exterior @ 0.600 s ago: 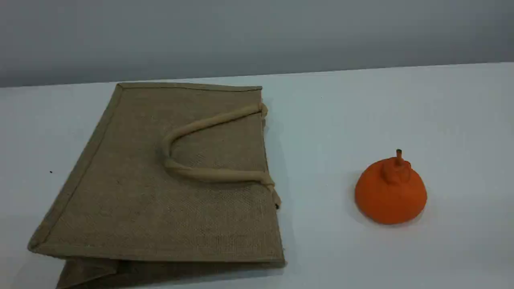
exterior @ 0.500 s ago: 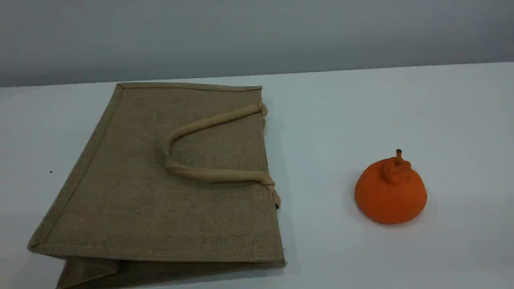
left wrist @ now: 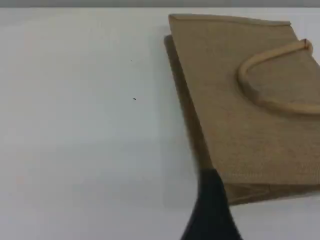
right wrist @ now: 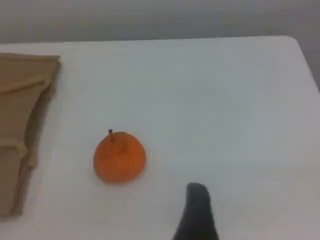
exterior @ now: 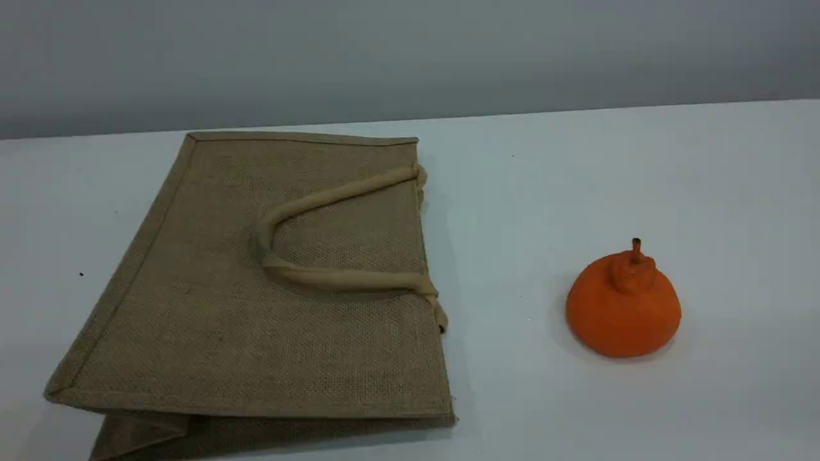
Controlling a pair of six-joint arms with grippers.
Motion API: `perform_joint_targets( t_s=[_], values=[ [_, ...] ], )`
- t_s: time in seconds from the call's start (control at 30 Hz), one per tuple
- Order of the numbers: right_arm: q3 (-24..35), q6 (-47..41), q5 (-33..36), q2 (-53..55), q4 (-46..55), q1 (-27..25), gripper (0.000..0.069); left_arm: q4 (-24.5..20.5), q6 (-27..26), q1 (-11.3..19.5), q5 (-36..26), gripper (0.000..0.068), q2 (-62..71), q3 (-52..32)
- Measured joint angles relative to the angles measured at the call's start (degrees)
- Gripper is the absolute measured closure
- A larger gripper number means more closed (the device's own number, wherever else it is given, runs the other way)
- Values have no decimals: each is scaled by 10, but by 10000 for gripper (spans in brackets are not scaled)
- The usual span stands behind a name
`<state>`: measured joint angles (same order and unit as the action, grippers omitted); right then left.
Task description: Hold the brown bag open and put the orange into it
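The brown bag (exterior: pixel 211 320) lies flat on the left half of the white table, its mouth edge facing right. Its beige handle (exterior: pixel 333 278) is folded back over the top panel. The orange (exterior: pixel 623 307) sits upright on its flat base to the right, a clear gap away from the bag. Neither arm shows in the scene view. In the left wrist view a dark fingertip (left wrist: pixel 212 205) hovers above the bag (left wrist: pixel 250 100) near its front left corner. The right wrist view has a dark fingertip (right wrist: pixel 197 210) to the lower right of the orange (right wrist: pixel 120 159). Both grippers hold nothing.
The white table (exterior: pixel 544 179) ends at a grey wall behind. Its far right corner (right wrist: pixel 295 42) shows in the right wrist view. Bare tabletop lies between bag and orange and left of the bag (left wrist: pixel 75 125).
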<state>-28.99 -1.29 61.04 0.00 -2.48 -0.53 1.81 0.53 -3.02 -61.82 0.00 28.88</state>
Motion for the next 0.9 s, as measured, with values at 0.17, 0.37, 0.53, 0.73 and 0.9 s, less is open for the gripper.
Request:
perform_joint_targets(
  t_s=[0.17, 0.37, 0.53, 0.73, 0.9],
  values=[
    [0, 0, 0, 0, 0, 0, 204, 0, 0, 0, 0, 223, 0, 0],
    [0, 0, 0, 0, 0, 0, 204, 0, 1, 0, 0, 223, 0, 0],
    [0, 0, 0, 0, 0, 0, 204, -1, 1, 0, 0, 223, 0, 0],
    [0, 0, 0, 0, -2, 0, 204, -1, 1, 0, 0, 223, 0, 0],
    [0, 0, -1, 0, -10, 0, 204, -1, 1, -2, 0, 223, 0, 0]
  ],
)
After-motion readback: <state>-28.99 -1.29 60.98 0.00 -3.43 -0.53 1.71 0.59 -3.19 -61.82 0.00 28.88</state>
